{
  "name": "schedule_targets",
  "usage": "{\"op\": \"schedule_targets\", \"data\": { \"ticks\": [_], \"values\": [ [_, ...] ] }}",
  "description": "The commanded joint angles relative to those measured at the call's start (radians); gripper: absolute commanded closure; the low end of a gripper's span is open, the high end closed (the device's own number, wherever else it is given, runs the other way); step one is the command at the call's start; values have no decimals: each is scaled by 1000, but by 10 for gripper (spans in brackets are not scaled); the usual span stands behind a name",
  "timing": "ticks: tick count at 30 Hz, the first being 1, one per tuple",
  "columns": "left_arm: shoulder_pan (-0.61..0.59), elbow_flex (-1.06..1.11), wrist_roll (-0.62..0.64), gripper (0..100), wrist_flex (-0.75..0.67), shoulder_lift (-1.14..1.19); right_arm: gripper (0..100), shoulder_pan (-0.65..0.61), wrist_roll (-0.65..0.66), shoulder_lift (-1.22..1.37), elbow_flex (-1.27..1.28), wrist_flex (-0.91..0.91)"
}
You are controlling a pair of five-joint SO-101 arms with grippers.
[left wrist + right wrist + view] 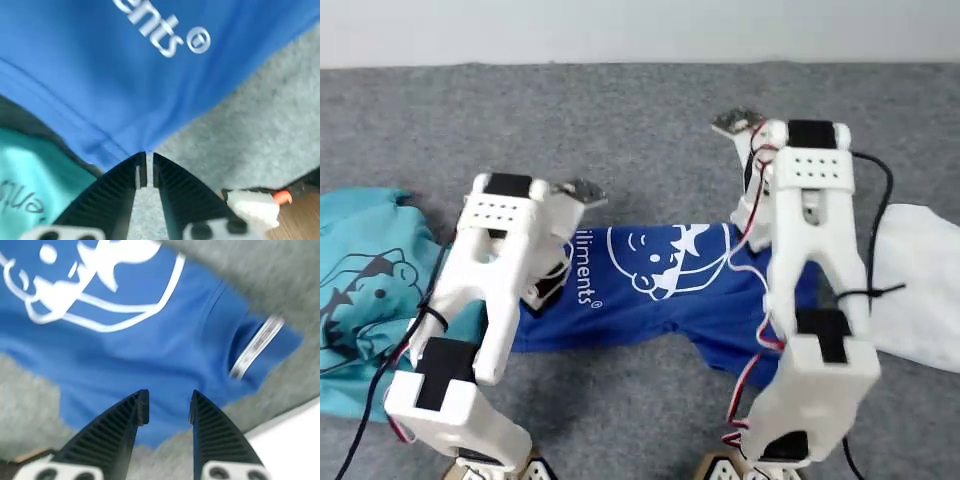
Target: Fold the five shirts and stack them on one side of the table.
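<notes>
teal shirt (360, 280) cropped, white shirt (920, 290) cropped

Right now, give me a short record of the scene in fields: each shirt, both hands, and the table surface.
blue shirt: spread out in the middle, print up
teal shirt: crumpled, on the left arm's side
white shirt: on the right arm's side
left hand: shut on the blue shirt at its edge
right hand: open, over the blue shirt
table: grey fabric cover
</notes>
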Motion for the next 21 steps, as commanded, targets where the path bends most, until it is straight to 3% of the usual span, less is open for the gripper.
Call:
{"op": "schedule_targets", "data": {
  "ticks": [1,7,12,18,21],
  "values": [
    [15,-4,6,966,-9,0,860,70,-8,-213,71,42],
    [124,-128,9,966,25,-89,860,252,-3,-489,144,42],
    [331,-205,11,906,21,-123,860,463,-3,-639,269,39],
    [535,-223,75,884,-94,-123,861,687,-3,-702,411,38],
    [614,-223,78,884,-158,-121,914,773,-3,-704,428,35]
  ]
}}
